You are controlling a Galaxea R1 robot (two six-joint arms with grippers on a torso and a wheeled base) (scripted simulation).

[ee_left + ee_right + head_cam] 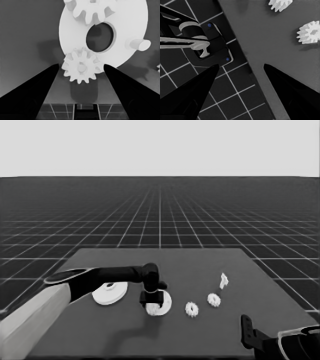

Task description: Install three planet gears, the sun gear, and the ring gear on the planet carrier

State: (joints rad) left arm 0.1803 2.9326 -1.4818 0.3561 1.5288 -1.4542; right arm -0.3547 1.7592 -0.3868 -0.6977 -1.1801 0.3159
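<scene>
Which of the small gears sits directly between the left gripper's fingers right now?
The gear on the smaller round part, at its rim. Another gear sits across the hole; two gears lie loose on the table.

Left of centre on the table [210, 330]: larger round part [108, 294], partly behind the left arm. Just right of it: smaller round part [164, 303], under the left gripper [152, 306]. On the smaller round part: two gears, one [80, 67] at its near rim between the spread fingers, the other [92, 11] across the hole. Farther right, apart: two loose gears [191, 309] [214, 300]. Behind them: thin white piece [223, 280]. At the lower right corner: right gripper [248, 332], parked.
</scene>
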